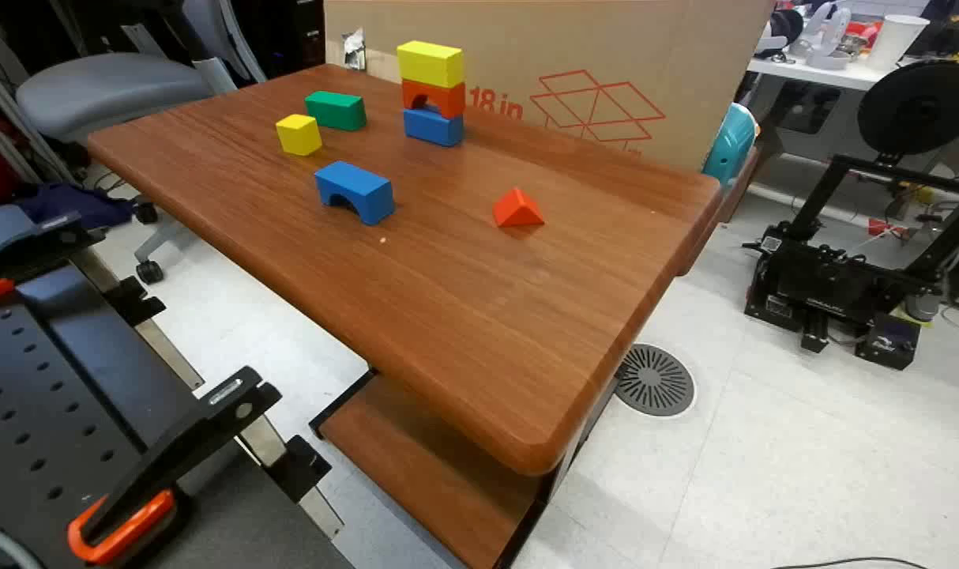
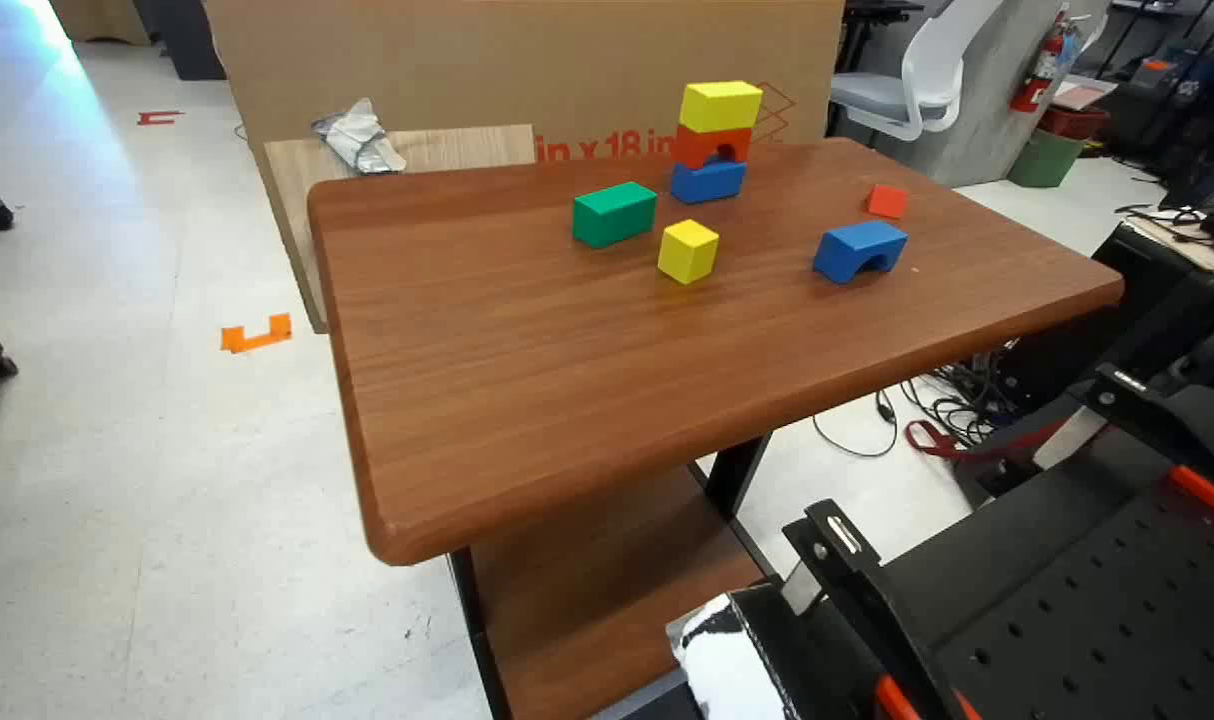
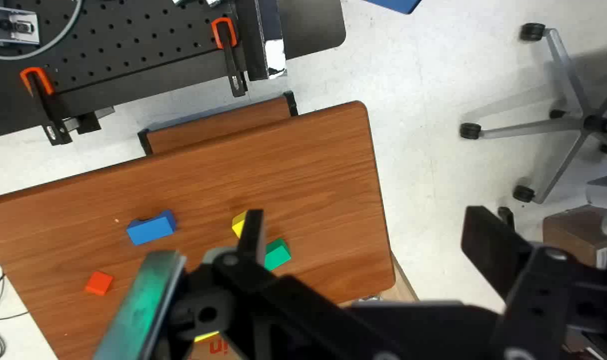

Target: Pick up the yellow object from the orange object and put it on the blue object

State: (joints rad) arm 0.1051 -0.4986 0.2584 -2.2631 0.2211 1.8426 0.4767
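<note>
Jaws apart, wrist view only; yellow block (image 1: 430,65) atop orange block (image 2: 702,146) in both exterior views

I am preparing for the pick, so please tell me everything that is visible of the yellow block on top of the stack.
The yellow block is a bright, plain rectangular solid with flat faces; no hole or marking shows. Its surface looks matte, but wood or foam, I cannot tell. It lies level, long side horizontal, on the orange arch, roughly lined up with it; nothing else is seen touching it. In the wrist view it is mostly hidden.
</note>
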